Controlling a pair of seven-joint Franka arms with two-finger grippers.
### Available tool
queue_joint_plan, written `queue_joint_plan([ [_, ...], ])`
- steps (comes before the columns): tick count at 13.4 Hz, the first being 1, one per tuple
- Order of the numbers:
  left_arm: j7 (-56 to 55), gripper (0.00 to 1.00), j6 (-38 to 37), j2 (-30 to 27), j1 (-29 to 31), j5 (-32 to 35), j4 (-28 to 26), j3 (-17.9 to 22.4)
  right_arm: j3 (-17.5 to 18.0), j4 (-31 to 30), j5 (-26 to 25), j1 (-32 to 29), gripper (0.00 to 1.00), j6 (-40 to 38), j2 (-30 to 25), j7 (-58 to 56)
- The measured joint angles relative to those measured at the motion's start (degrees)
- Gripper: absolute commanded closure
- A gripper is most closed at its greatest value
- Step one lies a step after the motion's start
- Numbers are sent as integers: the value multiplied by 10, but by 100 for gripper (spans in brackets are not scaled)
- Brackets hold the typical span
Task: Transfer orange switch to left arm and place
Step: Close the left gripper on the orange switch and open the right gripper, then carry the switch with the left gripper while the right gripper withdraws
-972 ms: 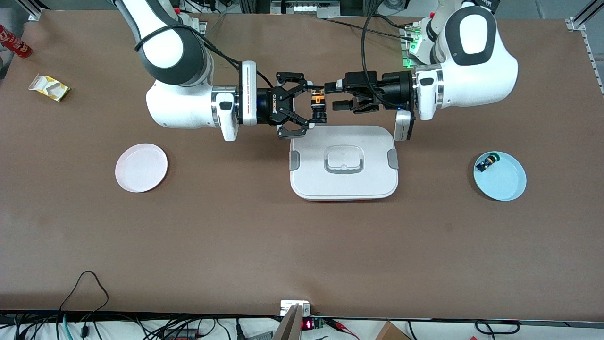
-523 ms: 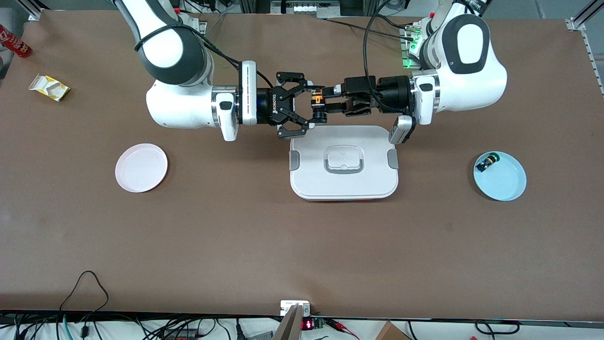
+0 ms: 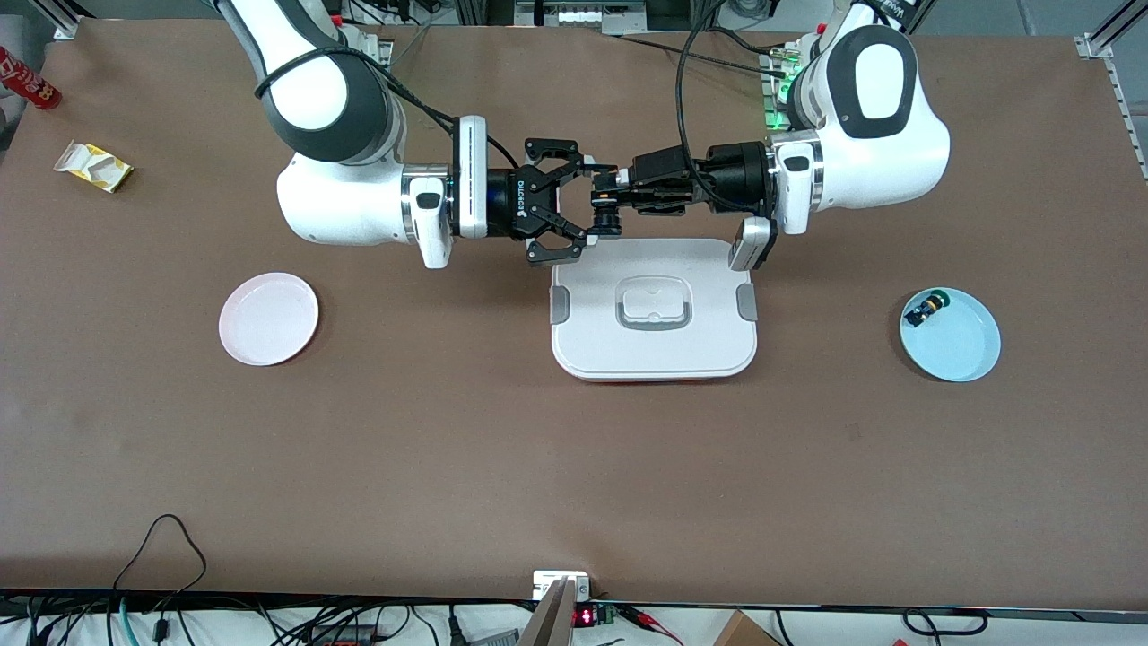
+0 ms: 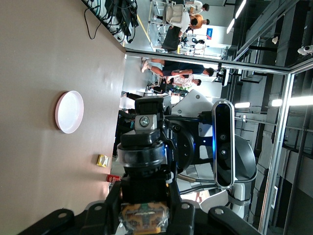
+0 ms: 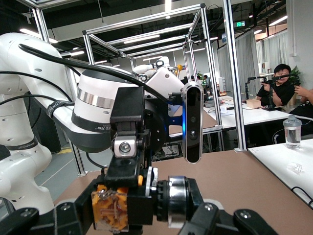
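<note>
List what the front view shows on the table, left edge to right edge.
Red can → yellow opened carton → pink round plate → large flat white box with grey clips → light blue round plate.

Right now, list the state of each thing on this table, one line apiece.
orange switch: held in the air above the table, between the two hands, just off the box's edge.
left hand: closing on the orange switch.
right hand: holding the switch.
box: lid on, flat on the table.
pink plate: nothing in it.
blue plate: holds a small black switch.
</note>
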Motion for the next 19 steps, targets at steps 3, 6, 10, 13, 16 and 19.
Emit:
queue_joint_plan([
  [3,0,68,0,0,0,0,0,0,0,0,0,0,90,0,0,0],
  [6,0,68,0,0,0,0,0,0,0,0,0,0,0,0,0,0],
  [10,4,68,0,0,0,0,-1,-1,0,4,18,0,0,-1,-3,5],
  [13,5,68,0,0,0,0,-1,-1,-1,4,19,0,0,-1,-3,6],
  [16,13,68,0,0,0,0,-1,-1,-4,4,19,-4,0,-1,-3,6],
  [19,26,68,5,3,2,36,0,0,-8,3,18,-16,0,-16,-4,6],
])
